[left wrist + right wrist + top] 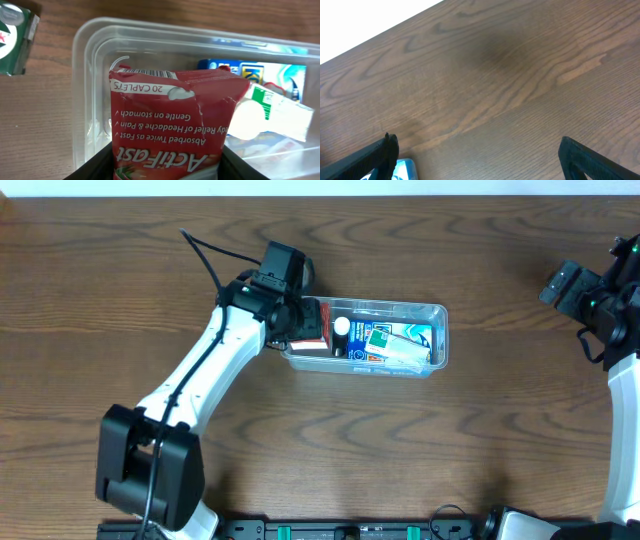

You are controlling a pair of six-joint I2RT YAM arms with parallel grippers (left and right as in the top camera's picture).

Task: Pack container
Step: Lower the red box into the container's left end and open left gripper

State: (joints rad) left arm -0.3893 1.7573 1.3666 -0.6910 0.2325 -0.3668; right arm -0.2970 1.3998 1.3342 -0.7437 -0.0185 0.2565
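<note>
Container [441,311] sits mid-table [300,460], slightly toward the far side, long side running left-right. It is clear plastic with a rolled rim [85,40]. Inside are blue-green packets [388,335] in the middle, a white packet [405,359] lying over them toward the near right, a white round thing [342,326] left of centre, and a red packet [313,330] at the left end. The wrist view shows the red packet [175,120] standing in that end, printed "ActiFast" and "20 caplets", with a creased top edge and the white round thing [247,120] just beside it. A green box [15,37] lies on the table outside the container's corner, near but not touching. The left gripper [305,322] is over the left end, its fingers [95,167] closed against both sides of the red packet. The right gripper [566,284] is well apart at the right edge, with its jaws spread wide, nothing between them and only wood below [477,145]. A blue scrap [402,167] shows by its left finger, too cropped to tell what it is.
</note>
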